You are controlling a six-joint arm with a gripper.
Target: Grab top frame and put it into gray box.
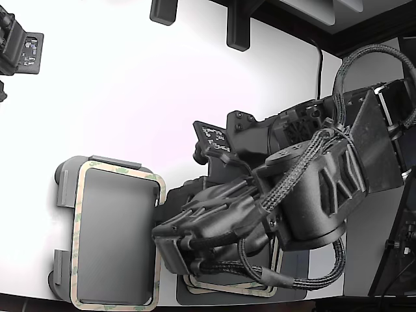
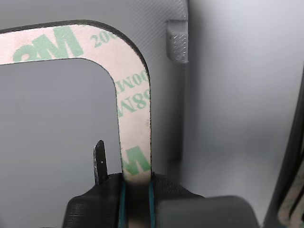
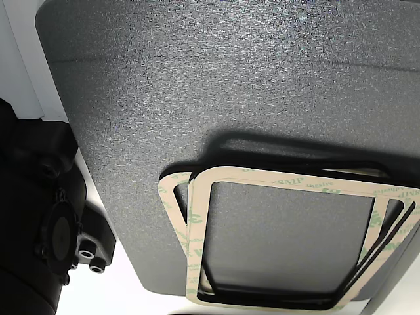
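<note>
Top frame (image 2: 134, 118) held over gray box (image 2: 175, 42), one side pinched between clenched fingers (image 2: 99, 164).

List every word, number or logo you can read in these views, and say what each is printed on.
"3M", green, partly cut off, repeated along the top frame held in the gripper over the gray box.
"200" and "08" on the same frame: fragments of a longer code, cut by its edges.
"3M" faintly on the stacked frames on the dark mat; also "MP" and part of "adhesive"; the rest is too small.
White marks on the black plate: unreadable.
</note>
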